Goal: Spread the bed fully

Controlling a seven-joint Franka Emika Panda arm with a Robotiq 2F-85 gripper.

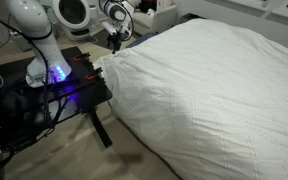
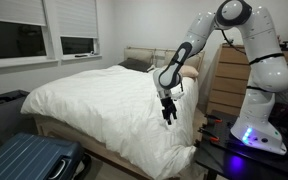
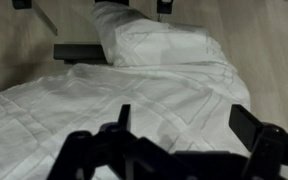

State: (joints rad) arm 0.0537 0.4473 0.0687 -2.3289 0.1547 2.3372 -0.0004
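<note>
As a suitcase (image 2: 29, 160) stands at the foot of the bed (image 2: 94, 100), bed white and wrinkled across mid-room, gripper (image 2: 169, 117) just over the bed's side edge, jaws wide and empty, black table (image 2: 212, 150) close beside the bed

A large bed (image 2: 144, 52) is covered by a wrinkled white quilted duvet (image 1: 214, 90), which hangs over the bed's near side and foot. Pillows (image 2: 136, 64) lie at its head.
</note>
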